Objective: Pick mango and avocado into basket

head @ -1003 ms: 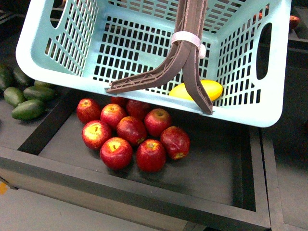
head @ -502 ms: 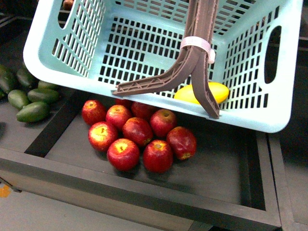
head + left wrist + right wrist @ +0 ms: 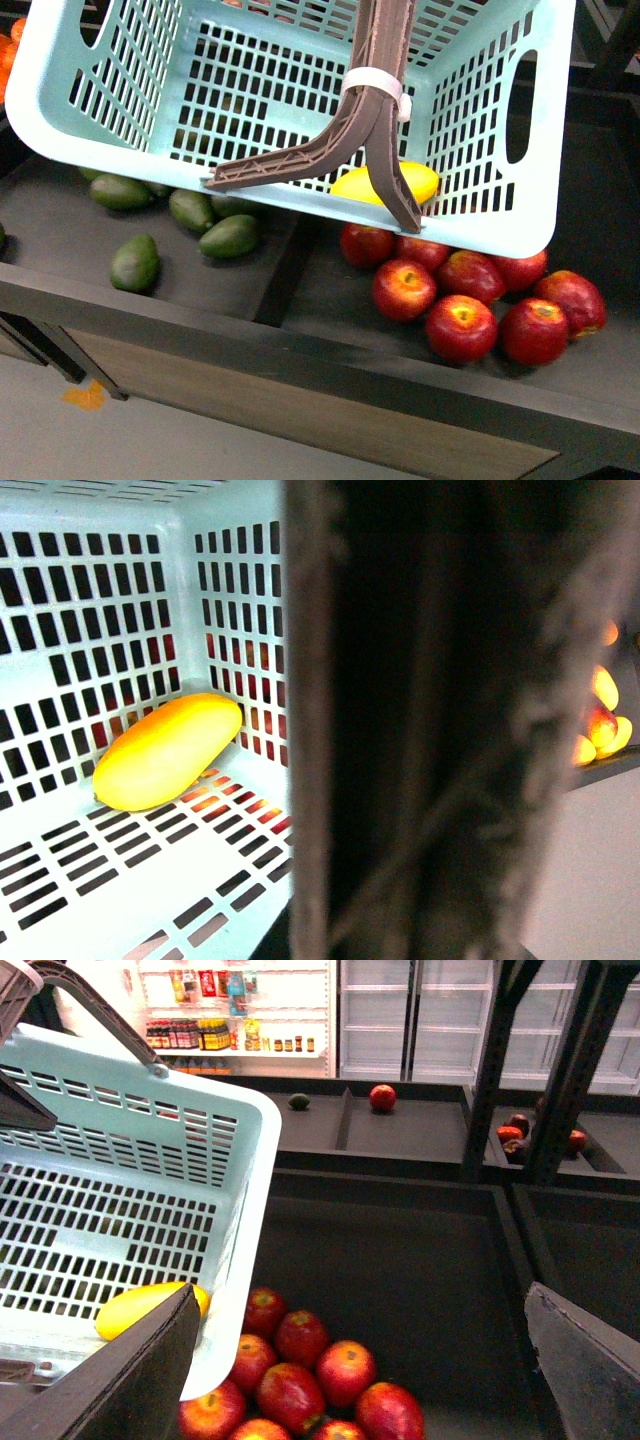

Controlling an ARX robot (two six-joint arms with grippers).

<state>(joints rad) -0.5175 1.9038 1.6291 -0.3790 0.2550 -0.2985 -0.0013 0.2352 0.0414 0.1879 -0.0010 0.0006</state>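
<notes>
The right gripper [image 3: 360,1300] hangs wide apart and empty over the red apples [image 3: 300,1338]. The left gripper's state cannot be told, as the blurred handle [image 3: 430,730] fills its view. The mango [image 3: 385,185] lies inside the basket [image 3: 480,238]. The avocados [image 3: 135,262] lie on the shelf below.

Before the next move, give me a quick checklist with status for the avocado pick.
1. Bright-yellow oblong mango in the pale teal slotted plastic basket: ok.
2. Dark-green egg-shaped avocado in basket: not ok, it lies in the dark bin.
3. Avocado free to pick: ok, apart from the other avocados, not covered by the basket.
4. Right gripper open, empty: ok.
5. Left gripper's hold on the brown handle: cannot tell, gripper out of view.
</notes>
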